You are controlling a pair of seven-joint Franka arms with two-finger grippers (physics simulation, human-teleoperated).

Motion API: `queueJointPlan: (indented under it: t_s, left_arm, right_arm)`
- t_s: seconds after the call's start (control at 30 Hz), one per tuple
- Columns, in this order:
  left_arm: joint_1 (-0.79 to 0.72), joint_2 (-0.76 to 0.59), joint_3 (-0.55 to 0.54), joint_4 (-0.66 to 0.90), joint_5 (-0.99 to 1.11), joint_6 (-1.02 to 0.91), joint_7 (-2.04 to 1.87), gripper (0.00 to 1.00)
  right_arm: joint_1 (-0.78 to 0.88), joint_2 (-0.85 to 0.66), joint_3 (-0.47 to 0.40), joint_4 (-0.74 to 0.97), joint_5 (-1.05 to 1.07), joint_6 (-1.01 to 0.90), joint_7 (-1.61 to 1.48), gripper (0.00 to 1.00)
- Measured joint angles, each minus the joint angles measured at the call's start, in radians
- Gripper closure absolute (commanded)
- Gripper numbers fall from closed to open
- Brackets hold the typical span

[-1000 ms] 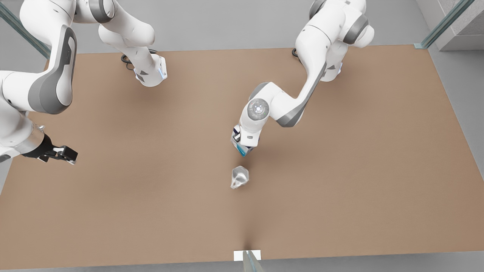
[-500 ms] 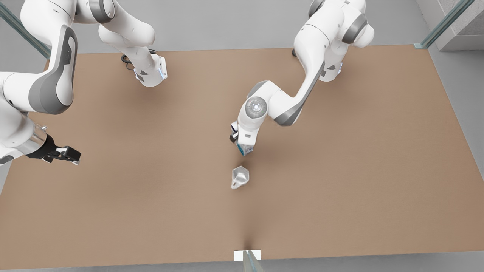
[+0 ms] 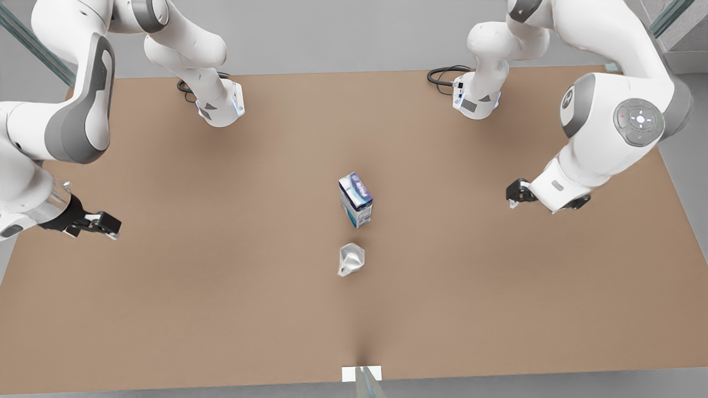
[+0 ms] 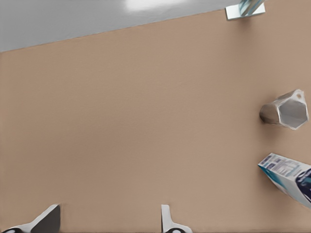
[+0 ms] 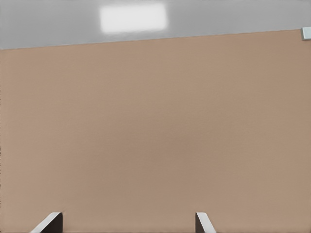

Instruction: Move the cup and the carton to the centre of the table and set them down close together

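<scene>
The carton (image 3: 355, 200) (image 4: 289, 178), white, dark blue and teal, stands upright near the middle of the table (image 3: 221, 309). The silver cup (image 3: 351, 258) (image 4: 286, 109) with its hexagonal rim stands just in front of it, a small gap apart. No gripper touches either one. My left gripper (image 3: 513, 198) (image 4: 108, 221) hangs open above the table at the front view's right, well clear of the carton. My right gripper (image 3: 112, 229) (image 5: 125, 221) waits open over bare table near the left edge in the front view.
Both arm bases (image 3: 221, 108) (image 3: 475, 99) sit at the table's far edge, with a black cable (image 3: 442, 74) by the right one. A white plate with a glass post (image 3: 362, 374) (image 4: 240, 9) marks the middle of the front edge.
My left gripper has let go of the carton and drawn far off to the front view's right. The carton now stands free behind the cup. The right gripper barely shifted.
</scene>
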Motion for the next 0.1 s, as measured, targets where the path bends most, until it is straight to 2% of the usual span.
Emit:
queueJointPlan:
  t_s: [0.1]
  left_arm:
    - [0.001, 0.0, 0.0, -0.002, 0.037, 0.003, -0.011, 0.0]
  right_arm:
    - [0.0, 0.004, 0.0, 0.008, 0.002, 0.006, 0.0, 0.0]
